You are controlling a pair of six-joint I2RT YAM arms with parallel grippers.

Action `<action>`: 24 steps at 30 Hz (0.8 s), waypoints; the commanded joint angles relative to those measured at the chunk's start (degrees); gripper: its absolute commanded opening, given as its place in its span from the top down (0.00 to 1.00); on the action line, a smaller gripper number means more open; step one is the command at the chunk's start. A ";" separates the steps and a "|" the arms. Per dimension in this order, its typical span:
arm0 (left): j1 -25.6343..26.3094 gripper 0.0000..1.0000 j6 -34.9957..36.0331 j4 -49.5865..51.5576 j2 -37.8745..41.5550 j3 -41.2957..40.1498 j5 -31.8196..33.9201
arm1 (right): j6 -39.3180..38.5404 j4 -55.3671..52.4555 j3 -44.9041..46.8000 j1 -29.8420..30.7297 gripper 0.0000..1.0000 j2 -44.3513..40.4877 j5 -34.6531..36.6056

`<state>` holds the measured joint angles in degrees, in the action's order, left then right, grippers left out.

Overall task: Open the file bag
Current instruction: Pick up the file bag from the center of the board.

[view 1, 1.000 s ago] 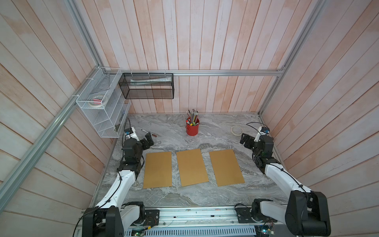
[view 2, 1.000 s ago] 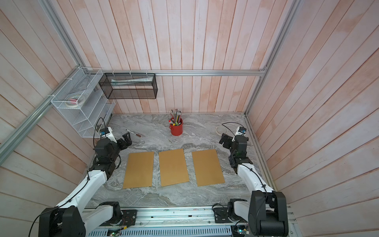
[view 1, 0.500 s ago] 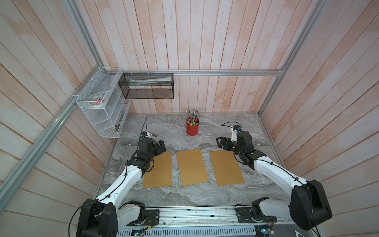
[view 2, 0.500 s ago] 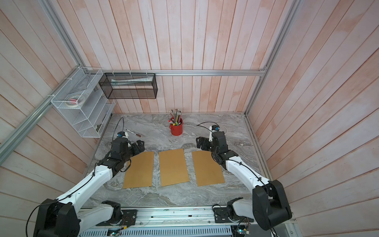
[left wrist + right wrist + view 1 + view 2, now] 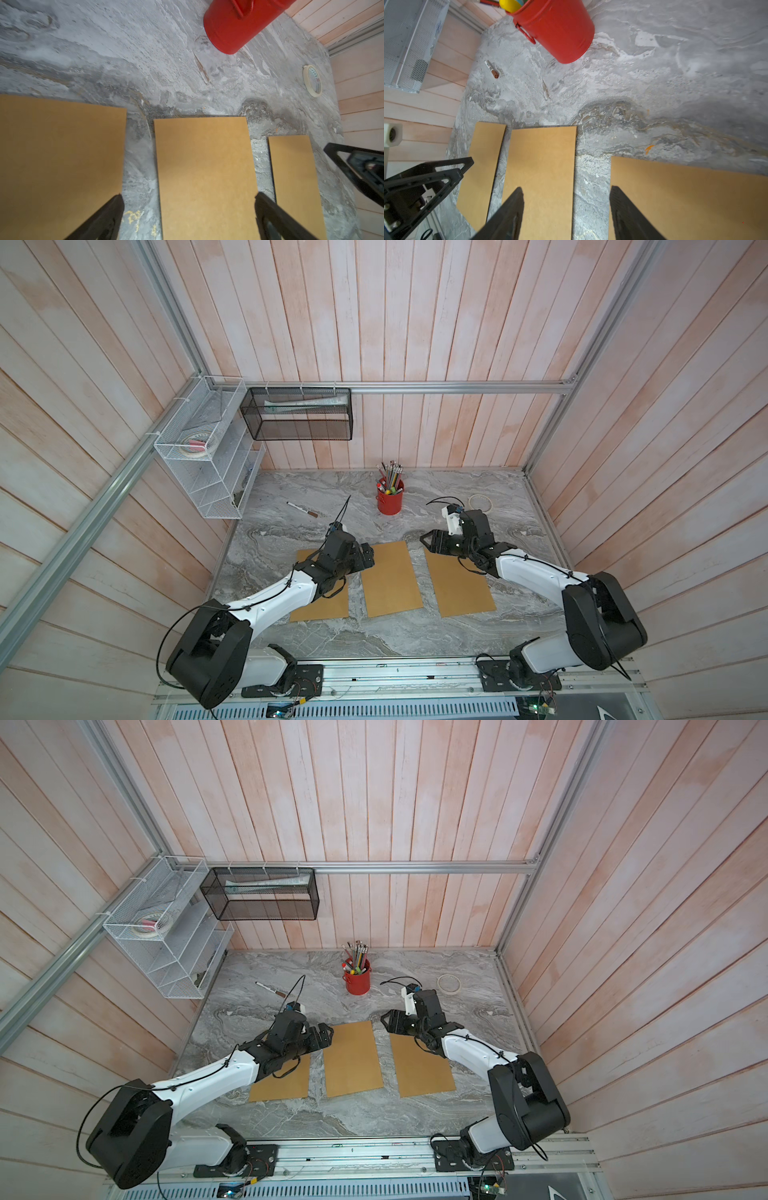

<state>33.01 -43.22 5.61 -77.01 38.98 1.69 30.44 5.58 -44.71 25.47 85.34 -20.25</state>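
Top views: the middle bag [image 5: 390,578], one of three lying flat side by side on the table [image 5: 457,489], has the left claw [image 5: 368,559] and right claw [image 5: 427,540] at its far corners.

Left wrist: fingers apart, astride the middle bag [image 5: 205,176], holding nothing.

Right wrist: fingers apart, empty.

Judgement: the bag is thin, light, limp and flush to the table. No flap shows. The far edge looks the likeliest hold.
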 commanded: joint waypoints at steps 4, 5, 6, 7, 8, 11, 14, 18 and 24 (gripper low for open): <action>2.05 0.03 -4.09 -5.28 -3.19 -1.17 -3.08 | -0.38 -0.03 -3.10 3.21 0.39 4.35 -3.64; 2.22 0.05 -4.30 -5.73 -3.71 -1.35 -3.55 | -0.30 -0.13 -3.18 3.65 0.40 4.96 -3.73; 2.48 0.07 -4.56 -6.23 -4.25 -1.40 -3.93 | -0.38 -0.29 -3.36 4.04 0.41 5.64 -3.89; 2.73 0.09 -4.81 -6.48 -4.70 -1.50 -4.06 | -0.38 -0.52 -3.65 4.37 0.41 6.33 -4.03; 2.82 0.10 -4.94 -6.50 -5.12 -1.54 -4.03 | -0.38 -0.65 -3.72 4.61 0.42 6.81 -4.29; 3.02 0.17 -5.16 -6.64 -6.00 -1.58 -3.89 | -0.04 -0.40 -3.57 5.42 0.43 8.19 -4.86; 3.11 0.22 -5.36 -6.71 -6.57 -1.82 -3.89 | 0.06 -0.31 -3.23 6.21 0.43 9.11 -5.23; 3.20 0.26 -5.90 -7.27 -7.83 -2.36 -4.07 | 0.32 -0.05 -2.60 6.95 0.44 10.40 -5.79; 3.20 0.32 -6.61 -7.63 -9.03 -3.27 -3.98 | 0.59 -1.29 -2.34 7.13 0.45 12.89 -7.48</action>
<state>36.03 -49.50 -1.21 -85.41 36.82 -1.78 30.46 5.52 -47.09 32.27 96.99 -26.22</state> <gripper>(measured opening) 0.679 0.552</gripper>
